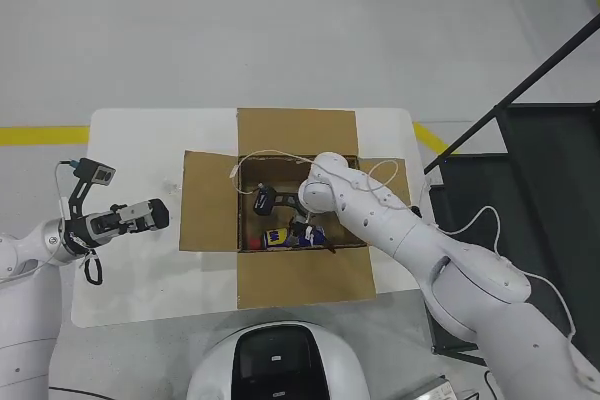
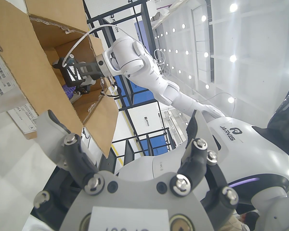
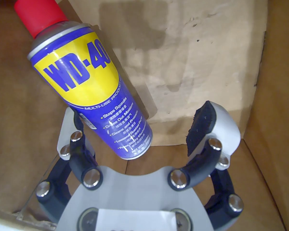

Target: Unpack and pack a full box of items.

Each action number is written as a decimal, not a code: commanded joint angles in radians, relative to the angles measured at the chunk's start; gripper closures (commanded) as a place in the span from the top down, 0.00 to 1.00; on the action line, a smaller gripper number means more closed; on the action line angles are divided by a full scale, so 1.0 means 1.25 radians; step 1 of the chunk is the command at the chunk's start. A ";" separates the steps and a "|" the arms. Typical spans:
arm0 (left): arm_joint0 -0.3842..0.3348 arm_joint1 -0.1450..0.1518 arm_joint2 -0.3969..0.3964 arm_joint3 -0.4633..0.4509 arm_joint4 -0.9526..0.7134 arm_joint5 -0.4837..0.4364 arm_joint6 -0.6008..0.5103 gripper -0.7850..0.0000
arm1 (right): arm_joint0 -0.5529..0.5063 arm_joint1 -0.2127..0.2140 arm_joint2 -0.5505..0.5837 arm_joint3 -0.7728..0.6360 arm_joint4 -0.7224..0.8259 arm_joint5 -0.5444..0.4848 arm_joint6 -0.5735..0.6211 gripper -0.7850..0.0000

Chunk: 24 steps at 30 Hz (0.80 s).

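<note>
Right gripper gapes, seemingly touching spray can.

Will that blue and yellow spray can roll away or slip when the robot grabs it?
It may roll: the spray can is round and smooth. Its shiny side looks slippery, though the dark pads on the right gripper should help. It probably stays stiff.

Blue spray can in box, end effector spread wide

Box: matt brown cardboard, scuffed inside, fibrous torn edges. Spray can: glossy printed metal; cap: red ribbed plastic. Right gripper pads: rough black rubber-like facing. Table: smooth white.
</note>
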 commanded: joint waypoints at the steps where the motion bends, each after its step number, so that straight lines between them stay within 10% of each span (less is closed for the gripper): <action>1: 0.000 0.000 0.000 0.000 0.000 0.000 0.000 1.00 | 0.005 -0.009 -0.005 0.023 0.000 -0.002 -0.007 1.00; 9: 0.000 0.000 0.000 0.000 0.000 0.000 0.000 1.00 | 0.023 -0.043 -0.020 0.100 0.002 -0.007 -0.033 1.00; 10: 0.000 0.000 0.000 0.000 0.000 0.000 0.000 1.00 | 0.025 -0.047 -0.021 0.108 0.003 -0.009 -0.035 0.41; 11: 0.000 0.000 0.000 0.000 0.000 0.000 0.000 1.00 | 0.026 -0.051 -0.021 0.116 0.007 -0.011 -0.038 0.16; 13: 0.000 0.000 0.000 0.000 0.000 0.000 0.000 1.00 | 0.029 -0.058 -0.022 0.130 0.009 -0.016 -0.040 0.00; 24: 0.000 0.000 0.000 0.000 0.000 0.000 0.000 1.00 | 0.045 -0.072 -0.015 0.177 0.008 -0.055 -0.068 0.00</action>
